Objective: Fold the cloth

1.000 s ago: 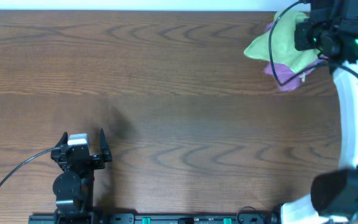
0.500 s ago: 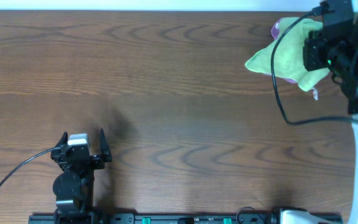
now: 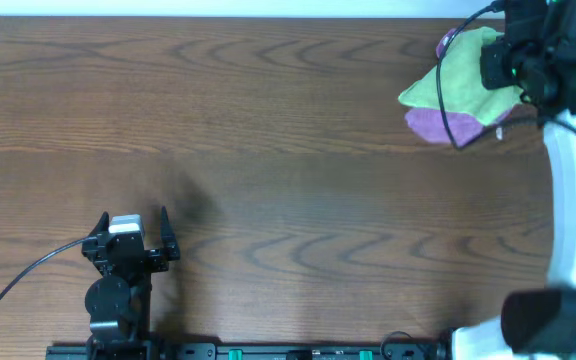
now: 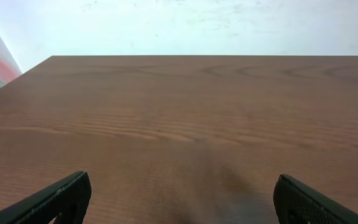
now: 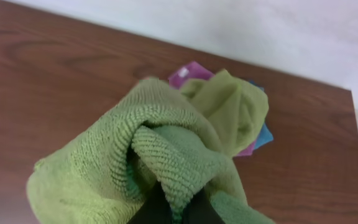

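Table (image 3: 288,150): brown wood grain, pale wall (image 4: 179,25) beyond its far edge.

Left gripper (image 3: 135,216) sat low near the table's near edge, toward the left end. Claw released, jaws spread wide. In the wrist view both dark fingertips (image 4: 55,198) stood far apart at the bottom corners, with bare table (image 4: 179,124) between them and nothing held. A black cable (image 3: 28,275) looped from it across the table toward the left.

Right gripper (image 5: 174,208) was at the table's far right corner, clenched on the cloth (image 5: 166,155). The wrist view showed a thick ribbed fold of lime-green terry pinched between the two dark fingers, which were closed tight together. From overhead the jaws themselves were hidden under the wrist housing.

The cloth (image 3: 458,75) was bunched, not spread, and hung from the gripper over that same far right corner close to the table's back edge. Under it lay a purple cloth (image 3: 433,125), showing on the side toward the table's near edge. In the wrist view the purple cloth (image 5: 188,73) peeked out behind the green, and a blue cloth (image 5: 263,134) edged out on the right.

A second green fold sat behind the gripped one. I could not tell whether it was the same cloth or another. A small white tag was seen on the purple cloth.

The white arm (image 3: 568,200) ran along the table's right edge.
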`<state>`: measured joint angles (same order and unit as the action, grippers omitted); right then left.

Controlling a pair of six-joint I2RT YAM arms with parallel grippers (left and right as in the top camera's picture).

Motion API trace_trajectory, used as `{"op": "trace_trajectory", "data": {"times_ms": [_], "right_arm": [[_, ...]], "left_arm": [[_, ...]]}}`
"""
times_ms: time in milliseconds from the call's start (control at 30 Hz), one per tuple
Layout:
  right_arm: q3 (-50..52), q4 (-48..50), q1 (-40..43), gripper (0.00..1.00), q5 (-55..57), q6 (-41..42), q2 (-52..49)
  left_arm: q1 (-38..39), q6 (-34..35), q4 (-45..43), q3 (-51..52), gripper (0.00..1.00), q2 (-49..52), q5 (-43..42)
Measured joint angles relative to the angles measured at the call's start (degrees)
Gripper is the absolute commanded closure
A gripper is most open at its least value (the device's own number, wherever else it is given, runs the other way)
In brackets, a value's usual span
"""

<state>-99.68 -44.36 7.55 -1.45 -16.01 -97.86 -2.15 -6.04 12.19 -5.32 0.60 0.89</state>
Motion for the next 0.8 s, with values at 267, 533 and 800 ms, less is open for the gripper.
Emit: {"op": "trace_trajectory", "data": {"times_ms": [267,533,800], "right_arm": [[0.15,10.95,4.85,0.99,5.55,-1.20,-7.13],[0.02,12.74,6.25,0.78,5.92,-2.14,-7.41],[0.02,12.24,6.25,0.99,3.80,-2.69,-8.17]], "left_arm": [[0.00,0.00,-0.02,0.00,0.05,0.00,0.00],[0.00,0.00,-0.02,0.00,0.05,0.00,0.00],[0.00,0.00,-0.02,0.00,0.05,0.00,0.00]]}}
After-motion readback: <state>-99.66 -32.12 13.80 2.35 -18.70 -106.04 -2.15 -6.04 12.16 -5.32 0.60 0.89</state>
